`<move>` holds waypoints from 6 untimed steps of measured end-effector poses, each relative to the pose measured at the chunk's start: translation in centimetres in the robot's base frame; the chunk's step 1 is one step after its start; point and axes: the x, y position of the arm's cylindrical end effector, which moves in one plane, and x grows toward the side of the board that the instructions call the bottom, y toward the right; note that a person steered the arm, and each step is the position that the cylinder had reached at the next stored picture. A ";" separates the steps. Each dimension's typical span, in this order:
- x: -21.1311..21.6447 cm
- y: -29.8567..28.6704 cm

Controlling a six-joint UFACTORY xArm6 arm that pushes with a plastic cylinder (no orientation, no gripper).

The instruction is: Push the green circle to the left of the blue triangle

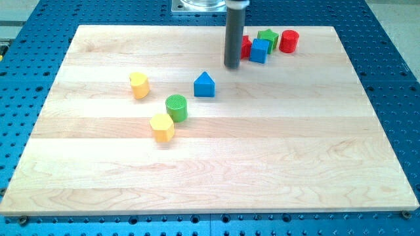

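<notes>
Hovering my tip (pixel 231 66) at 1 o'clock of blue triangle (pixel 204 84), touching no block | green circle (pixel 176 107) at 7 o'clock of triangle, yellow hexagon (pixel 161 127) touching its 7 o'clock side | circle lies 8 o'clock from tip, triangle near that line | no jaws, bare rod

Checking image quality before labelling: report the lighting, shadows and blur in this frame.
Camera view: even, soft lighting on the wooden board; only faint shadows under blocks such as the green circle and blue triangle; no strong glare; blocks sharp, my tip slightly soft-edged.
</notes>
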 end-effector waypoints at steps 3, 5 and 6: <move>2.4 -8.9; -0.4 1.7; -0.4 6.3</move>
